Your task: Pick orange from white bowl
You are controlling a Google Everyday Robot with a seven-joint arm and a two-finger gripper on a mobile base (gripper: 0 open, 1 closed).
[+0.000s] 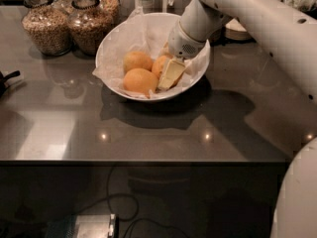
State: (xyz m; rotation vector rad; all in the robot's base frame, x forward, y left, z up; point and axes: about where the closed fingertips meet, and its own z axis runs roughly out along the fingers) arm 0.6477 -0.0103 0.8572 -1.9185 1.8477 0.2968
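Glass jars of grain (47, 28) stand just behind and left of the white bowl (111, 43); a stack of pale dishes (237, 31) sits behind it to the right; the arm (257, 19) crosses above the bowl's right rim; the gripper (170, 74) is down inside the bowl against the orange (160, 65) on the right, beside a back orange (137, 61) and a front orange (140, 81); whether it is gripping cannot be told; bare worktop (223, 118) runs forward to the near edge.

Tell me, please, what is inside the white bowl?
Crumpled white paper lines the white bowl, holding a back-left orange, a front orange and a right orange. The end effector is down inside against the right orange, covering part of it. The paper hides the bowl's floor.
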